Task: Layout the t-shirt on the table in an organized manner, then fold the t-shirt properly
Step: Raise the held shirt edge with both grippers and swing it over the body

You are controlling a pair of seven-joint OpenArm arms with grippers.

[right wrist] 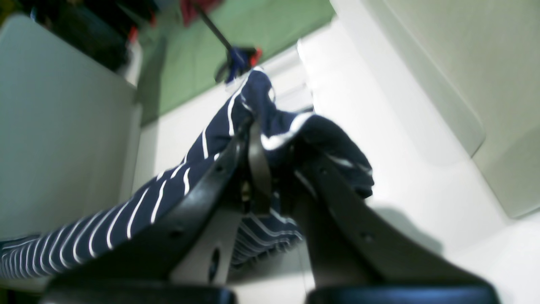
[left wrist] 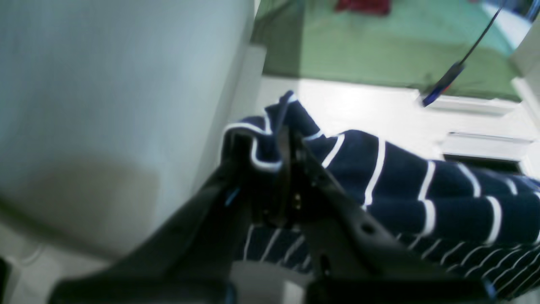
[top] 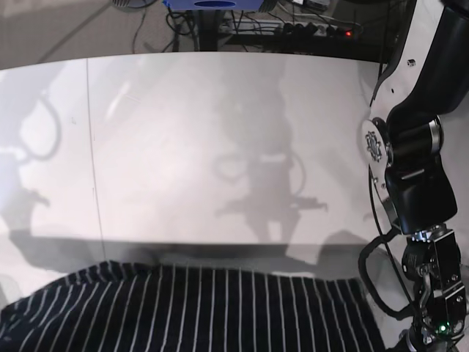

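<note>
Progress: the task is judged to be in its layout stage. The t-shirt (top: 183, 308) hangs stretched between the two arms at the near edge of the table (top: 220, 147), and no fold shows. Still to do, by this judgement: lowering it flat, smoothing it, then all folds.

Left of the base view: the left gripper is clamped on a bunched edge of the shirt, cloth spilling over both fingers. The striped cloth spans the bottom of the base view, from its left corner toward the right.

Right of the base view: the right gripper is likewise closed on a bunched edge, with the shirt trailing away beneath it.

Surface: the white tabletop carries a thin dark seam (top: 91, 147) near its left side and the arms' shadows.

Room: beyond the far edge lie cables and a power strip (top: 315, 29). The wrist views show green flooring (left wrist: 379, 46).
</note>
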